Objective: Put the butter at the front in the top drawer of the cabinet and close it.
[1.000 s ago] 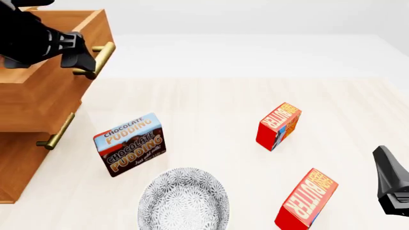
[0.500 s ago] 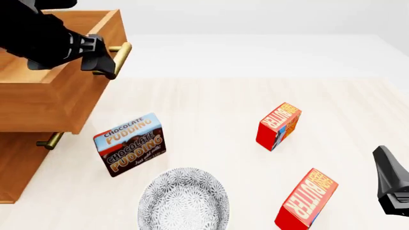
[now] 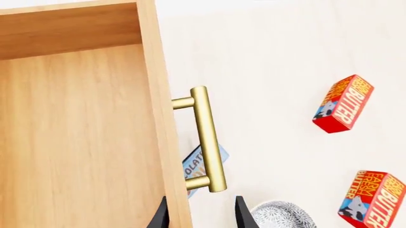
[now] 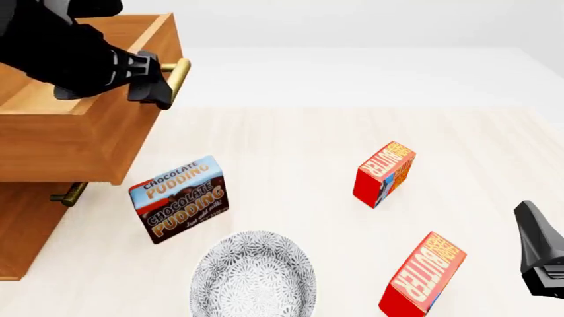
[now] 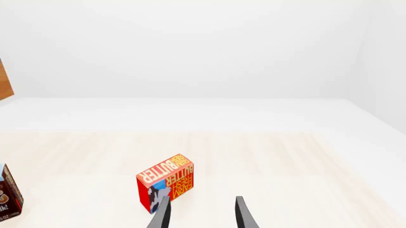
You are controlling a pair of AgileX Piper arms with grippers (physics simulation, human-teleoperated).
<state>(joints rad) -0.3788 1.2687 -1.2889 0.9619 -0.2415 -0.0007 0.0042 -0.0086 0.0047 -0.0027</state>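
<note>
Two arms. Cabinet point(image 4: 26, 218) left; top drawer point(image 4: 79, 142) pulled out. Left gripper point(image 3: 198, 216) jaws parted around its brass handle point(image 3: 206, 137), contact unclear. Right gripper point(image 5: 198, 213) jaws apart, empty. Front butter point(image 4: 423, 276) on counter point(image 4: 291, 152), near right gripper.

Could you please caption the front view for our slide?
Left pincer at the brass bar handle of the open honey-brown wooden top drawer.

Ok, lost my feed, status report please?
Left end effector open at brass handle of pulled-out wooden top drawer. Right end effector open, idle. Front red butter carton untouched.
</note>
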